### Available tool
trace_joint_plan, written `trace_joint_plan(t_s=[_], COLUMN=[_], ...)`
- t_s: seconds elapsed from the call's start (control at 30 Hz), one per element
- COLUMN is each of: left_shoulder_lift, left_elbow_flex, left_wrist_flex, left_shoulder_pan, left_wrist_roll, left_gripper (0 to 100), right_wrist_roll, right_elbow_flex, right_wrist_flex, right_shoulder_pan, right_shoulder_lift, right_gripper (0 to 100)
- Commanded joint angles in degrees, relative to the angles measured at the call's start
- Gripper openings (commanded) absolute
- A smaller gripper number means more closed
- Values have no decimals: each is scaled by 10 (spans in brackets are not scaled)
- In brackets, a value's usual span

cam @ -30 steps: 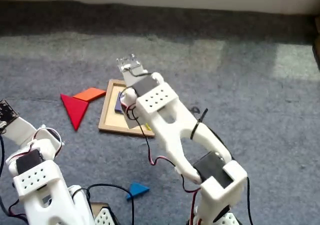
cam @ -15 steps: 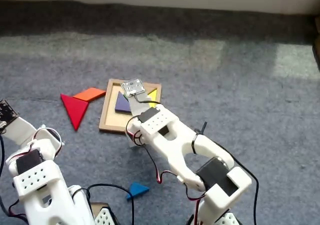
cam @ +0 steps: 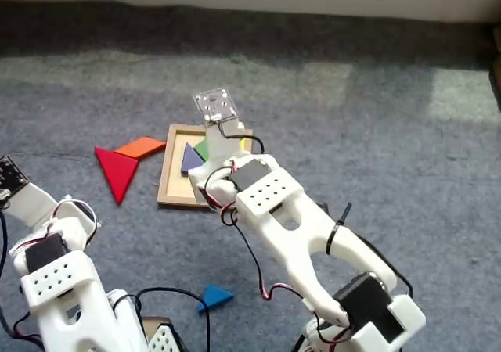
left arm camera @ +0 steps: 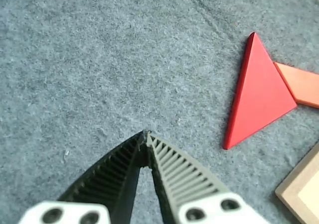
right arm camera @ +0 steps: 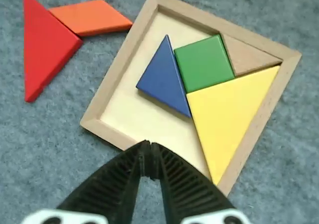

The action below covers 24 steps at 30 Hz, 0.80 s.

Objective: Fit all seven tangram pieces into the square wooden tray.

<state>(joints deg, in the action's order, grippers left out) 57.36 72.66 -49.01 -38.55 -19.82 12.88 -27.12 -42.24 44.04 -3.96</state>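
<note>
Right wrist view: closed, empty right fingers are hovering over the square wooden tray, needing to open wide for the flat red triangle.

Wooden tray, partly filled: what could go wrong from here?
In the tray, the dark blue triangle has bare floor beside it; a nudge could shift it.
The red triangle and orange piece touch, so lifting one may drag the other.
The small blue triangle lies beside a cable, which a grab might snag.
</note>
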Motion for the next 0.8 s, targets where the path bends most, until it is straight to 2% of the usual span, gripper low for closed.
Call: trace_joint_plan(t_s=[0.0, 0.13, 0.27, 0.37, 0.57, 0.77], left_shoulder_lift=[8, 8, 8, 8, 8, 8], left_elbow_flex=[-27, -26, -26, -26, -26, -26], left_wrist_flex=[11, 11, 11, 11, 11, 11], left_shoulder_pan=[2, 2, 2, 2, 3, 3], left_wrist_roll=[-7, -6, -6, -6, -6, -6], left_gripper=[5, 5, 5, 5, 5, 5], right_wrist_roll=[0, 0, -1, -34, -72, -85], right_elbow_flex=[6, 7, 2, 0, -9, -15], right_wrist_flex=[22, 21, 20, 15, -93, -101], right_shoulder_pan=[-6, -13, -46, -76, -116, -149], right_shoulder_lift=[57, 124, 129, 128, 127, 127], right_gripper=[5, 5, 5, 5, 5, 5])
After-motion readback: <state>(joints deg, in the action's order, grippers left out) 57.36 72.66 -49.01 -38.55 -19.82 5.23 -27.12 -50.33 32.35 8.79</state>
